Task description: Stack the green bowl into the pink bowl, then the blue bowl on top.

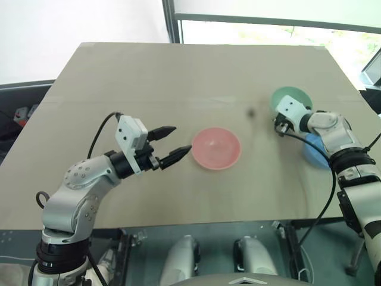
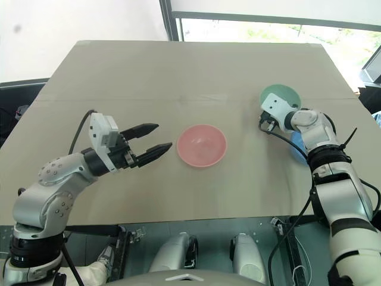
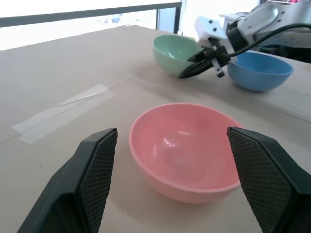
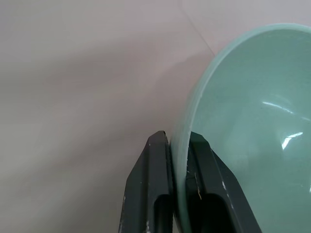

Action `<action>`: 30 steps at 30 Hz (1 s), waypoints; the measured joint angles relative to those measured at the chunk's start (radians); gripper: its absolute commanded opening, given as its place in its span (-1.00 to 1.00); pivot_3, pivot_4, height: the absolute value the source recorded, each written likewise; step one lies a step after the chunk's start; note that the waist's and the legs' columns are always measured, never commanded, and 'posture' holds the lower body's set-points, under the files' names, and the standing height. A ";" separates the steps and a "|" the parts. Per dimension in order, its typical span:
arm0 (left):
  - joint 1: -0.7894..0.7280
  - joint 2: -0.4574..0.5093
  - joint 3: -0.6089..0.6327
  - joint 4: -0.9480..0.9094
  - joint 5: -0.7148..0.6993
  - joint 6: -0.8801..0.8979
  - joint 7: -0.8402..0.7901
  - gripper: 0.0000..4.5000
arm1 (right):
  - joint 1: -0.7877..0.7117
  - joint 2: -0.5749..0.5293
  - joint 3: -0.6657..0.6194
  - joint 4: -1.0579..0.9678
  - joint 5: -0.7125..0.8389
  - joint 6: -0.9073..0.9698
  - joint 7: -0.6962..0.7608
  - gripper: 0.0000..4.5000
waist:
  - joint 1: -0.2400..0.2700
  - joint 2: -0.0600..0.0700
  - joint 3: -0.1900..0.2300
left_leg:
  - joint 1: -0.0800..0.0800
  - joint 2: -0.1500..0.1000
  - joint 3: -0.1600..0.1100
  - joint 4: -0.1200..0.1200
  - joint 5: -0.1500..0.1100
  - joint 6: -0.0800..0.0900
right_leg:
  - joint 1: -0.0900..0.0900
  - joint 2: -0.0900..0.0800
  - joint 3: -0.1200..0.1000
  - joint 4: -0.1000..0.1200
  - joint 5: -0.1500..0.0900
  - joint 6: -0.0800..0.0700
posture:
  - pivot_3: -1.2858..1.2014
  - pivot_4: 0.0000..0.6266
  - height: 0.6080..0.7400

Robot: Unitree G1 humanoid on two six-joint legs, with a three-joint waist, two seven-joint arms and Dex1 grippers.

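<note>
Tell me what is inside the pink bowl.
Nothing: the pink bowl holds no other bowl, its inner floor bare. The table under its base is covered from view.

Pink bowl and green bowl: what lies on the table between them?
Only bare table lies between the pink bowl and the green bowl, seen in the left eye view.

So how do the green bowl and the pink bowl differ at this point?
The green bowl is pale mint; the pink bowl is salmon. The green bowl's rim is pinched by the right gripper, while the pink bowl is ungripped, with the left gripper's fingers open beside it. The green bowl sits next to the blue bowl; the pink bowl stands alone mid-table. Both are plain, similar-sized and empty.
</note>
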 measured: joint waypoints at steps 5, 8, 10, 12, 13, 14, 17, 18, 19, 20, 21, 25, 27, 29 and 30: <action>-0.011 0.004 0.028 0.091 0.010 -0.042 0.007 0.69 | 0.229 -0.052 -0.052 -0.691 0.242 0.235 0.180 -0.99 | 0.009 0.000 0.000 | -0.001 0.001 -0.001 -0.004 0.000 0.000 | 0.000 0.000 -0.002 0.000 0.000 0.000 | 0.03 -0.52 1.00; -0.017 0.014 0.028 0.133 0.019 -0.063 -0.011 0.69 | 0.309 -0.077 -0.048 -0.971 0.331 0.392 0.204 -0.99 | 0.012 0.000 0.000 | -0.001 0.000 -0.001 -0.003 0.000 0.000 | 0.000 -0.001 -0.002 0.000 0.000 0.000 | 0.03 -0.52 1.00; -0.019 0.031 0.027 0.172 0.026 -0.082 -0.034 0.69 | 0.339 -0.077 -0.026 -1.127 0.374 0.492 0.197 -0.99 | 0.012 -0.001 -0.001 | 0.000 0.000 -0.001 -0.003 0.000 0.000 | 0.000 -0.001 -0.002 0.000 0.000 0.000 | 0.03 -0.52 1.00; -0.025 0.042 0.027 0.200 0.029 -0.092 -0.063 0.69 | 0.350 -0.068 0.018 -1.202 0.382 0.542 0.185 -0.66 | 0.011 -0.002 -0.001 | 0.001 0.000 -0.001 -0.002 0.000 0.000 | 0.000 -0.001 -0.002 -0.001 0.000 0.000 | 0.03 -0.52 1.00; -0.030 0.047 0.027 0.210 0.027 -0.095 -0.082 0.69 | 0.352 -0.047 0.052 -1.215 0.376 0.567 0.163 -0.51 | 0.011 -0.002 -0.002 | 0.001 0.000 -0.001 -0.001 0.000 0.000 | 0.000 -0.001 -0.002 0.000 0.000 0.000 | 0.03 -0.52 1.00; -0.034 0.047 0.027 0.212 0.026 -0.096 -0.094 0.69 | 0.353 -0.033 0.076 -1.213 0.367 0.579 0.150 -0.24 | 0.011 -0.002 -0.002 | 0.002 0.000 -0.001 -0.001 0.000 0.000 | 0.000 -0.001 -0.002 0.000 0.000 -0.001 | 0.03 -0.52 1.00; -0.049 0.050 0.027 0.229 0.017 -0.100 -0.118 0.69 | 0.347 -0.003 0.129 -1.200 0.343 0.594 0.121 0.27 | 0.012 -0.003 -0.002 | 0.002 -0.001 -0.001 0.000 0.000 0.000 | 0.000 -0.001 -0.002 0.001 0.000 -0.001 | 0.03 -0.52 1.00; -0.054 0.050 0.025 0.230 0.016 -0.100 -0.126 0.69 | 0.345 0.005 0.138 -1.194 0.335 0.595 0.113 0.44 | 0.012 -0.003 -0.002 | 0.001 -0.001 -0.001 0.000 0.000 0.000 | 0.000 -0.001 -0.002 0.001 0.000 -0.001 | 0.03 -0.52 1.00; -0.058 0.050 0.024 0.230 0.014 -0.099 -0.130 0.69 | 0.344 0.007 0.140 -1.191 0.332 0.597 0.106 0.61 | 0.013 -0.003 -0.002 | 0.001 -0.001 -0.001 0.000 0.000 0.000 | 0.000 -0.001 -0.002 0.000 0.000 -0.001 | 0.03 -0.52 1.00; -0.064 0.049 0.024 0.230 0.009 -0.098 -0.133 0.69 | 0.344 0.014 0.134 -1.192 0.331 0.609 0.087 0.79 | 0.013 -0.003 -0.002 | 0.001 -0.001 -0.001 0.000 0.000 0.000 | 0.000 -0.001 -0.002 0.000 0.000 -0.001 | 0.03 -0.52 1.00; -0.073 0.048 0.021 0.230 0.001 -0.096 -0.138 0.69 | 0.345 0.020 0.119 -1.194 0.334 0.621 0.065 0.90 | 0.013 -0.003 -0.002 | 0.000 -0.001 -0.001 0.000 0.000 0.000 | 0.000 -0.001 -0.002 0.000 0.000 -0.001 | 0.03 -0.52 1.00; -0.093 0.039 -0.002 0.228 -0.015 -0.083 -0.143 0.69 | 0.380 0.017 -0.034 -1.253 0.372 0.682 -0.001 0.90 | 0.024 -0.002 -0.002 | -0.002 -0.001 -0.002 -0.001 0.000 0.000 | 0.000 -0.001 -0.003 0.000 0.000 -0.001 | 0.03 -0.52 1.00; -0.105 0.027 -0.016 0.217 -0.041 -0.058 -0.141 0.69 | 0.450 -0.059 -0.174 -1.283 0.357 0.728 -0.052 0.90 | 0.037 -0.003 -0.002 | -0.002 -0.002 -0.004 -0.001 -0.001 0.001 | 0.001 -0.002 -0.004 0.000 0.000 -0.001 | 0.03 -0.52 1.00; -0.129 0.016 -0.031 0.190 -0.076 -0.023 -0.139 0.69 | 0.565 -0.137 -0.303 -1.284 0.306 0.764 -0.114 0.90 | 0.042 -0.003 -0.002 | -0.002 -0.003 -0.003 -0.001 -0.001 0.001 | 0.001 -0.002 -0.004 0.000 0.000 -0.001 | 0.03 -0.52 1.00; -0.132 0.016 -0.035 0.177 -0.087 -0.019 -0.141 0.69 | 0.596 -0.151 -0.320 -1.278 0.292 0.773 -0.127 0.90 | 0.040 -0.004 -0.002 | -0.001 -0.003 -0.003 -0.001 -0.001 0.001 | 0.001 -0.002 -0.004 -0.001 0.000 -0.001 | 0.03 -0.52 1.00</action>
